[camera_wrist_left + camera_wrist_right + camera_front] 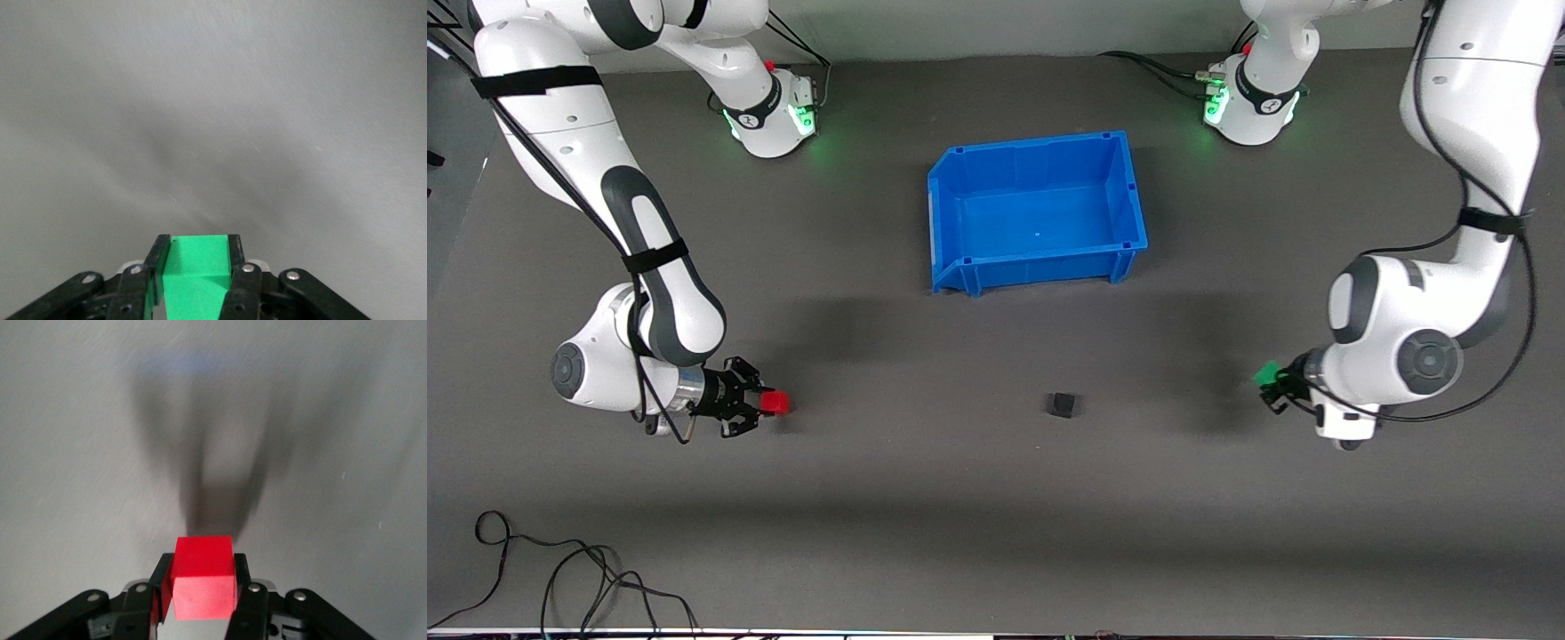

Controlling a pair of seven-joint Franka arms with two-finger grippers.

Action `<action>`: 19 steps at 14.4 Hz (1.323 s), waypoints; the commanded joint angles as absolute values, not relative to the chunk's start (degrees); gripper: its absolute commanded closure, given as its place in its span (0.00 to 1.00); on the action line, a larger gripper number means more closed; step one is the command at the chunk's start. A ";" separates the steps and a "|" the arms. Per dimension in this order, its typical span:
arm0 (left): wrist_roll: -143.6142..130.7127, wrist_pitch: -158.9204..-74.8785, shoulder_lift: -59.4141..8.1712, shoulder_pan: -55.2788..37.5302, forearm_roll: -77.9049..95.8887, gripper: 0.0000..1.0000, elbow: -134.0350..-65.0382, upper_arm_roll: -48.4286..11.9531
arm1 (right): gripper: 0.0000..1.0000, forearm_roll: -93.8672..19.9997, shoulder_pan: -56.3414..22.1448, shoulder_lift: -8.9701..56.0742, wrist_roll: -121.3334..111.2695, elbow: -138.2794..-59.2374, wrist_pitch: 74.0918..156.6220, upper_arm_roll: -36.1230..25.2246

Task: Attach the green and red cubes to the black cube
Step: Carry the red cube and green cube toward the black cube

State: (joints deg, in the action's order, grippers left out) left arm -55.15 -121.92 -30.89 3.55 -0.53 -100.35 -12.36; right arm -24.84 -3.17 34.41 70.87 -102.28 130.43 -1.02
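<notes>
The black cube [1061,405] sits alone on the dark table, nearer the front camera than the blue bin. My right gripper [763,405] is shut on the red cube [775,404] and holds it above the table toward the right arm's end; the red cube [203,577] shows between its fingers in the right wrist view. My left gripper [1272,380] is shut on the green cube [1265,373] above the table toward the left arm's end; the green cube [196,267] fills the gap between its fingers in the left wrist view. Both grippers point down at bare table, each well apart from the black cube.
An empty blue bin [951,209] stands in the middle of the table, farther from the front camera than the black cube. Loose black cable [560,578] lies at the table's near edge toward the right arm's end.
</notes>
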 commanded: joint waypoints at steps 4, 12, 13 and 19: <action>-81.17 -130.85 -35.50 -4.73 4.75 1.00 -97.29 -11.87 | 0.80 -26.28 -12.29 33.92 82.60 -94.67 126.91 -1.41; -89.38 -137.72 -42.79 -14.05 4.83 1.00 -92.04 -11.78 | 0.80 -26.28 -24.41 42.18 105.61 -83.33 131.90 -1.41; -92.69 -138.07 -44.28 -14.41 4.66 1.00 -90.54 -11.78 | 0.80 -26.19 -26.17 43.23 108.86 -82.45 133.23 -1.41; -100.10 -140.88 -46.66 -16.43 4.40 1.00 -88.69 -11.78 | 0.80 -25.84 -32.77 47.72 120.22 -78.40 137.72 -1.49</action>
